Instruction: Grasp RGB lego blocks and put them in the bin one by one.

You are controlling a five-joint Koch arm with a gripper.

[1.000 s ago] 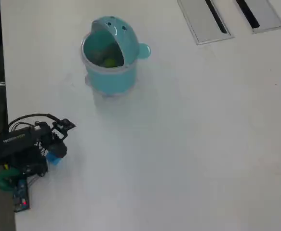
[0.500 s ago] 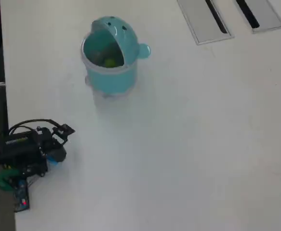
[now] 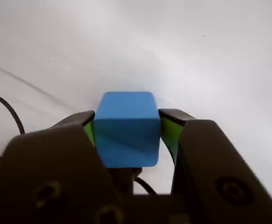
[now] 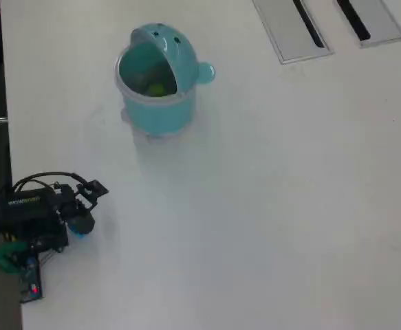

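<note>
In the wrist view a blue lego block [image 3: 126,128] fills the middle, clamped between my gripper's [image 3: 126,130] two dark jaws with green pads on each side. In the overhead view my gripper [image 4: 82,223] sits at the lower left of the white table, folded close to the arm's base, with a sliver of the blue block [image 4: 78,233] showing under it. The teal bin [image 4: 155,82] stands upright far up the table, its domed lid tipped back. A yellow-green block [image 4: 156,88] lies inside it. The red block is out of view.
Two flat grey slotted panels [image 4: 293,27] are set into the table at the top right. The table's left edge [image 4: 9,137] runs just beside the arm's base. A black cable [image 3: 7,112] loops at the left of the wrist view.
The arm lowered a little and closed its gripper on the blue block. Over the last half second it barely moved.
</note>
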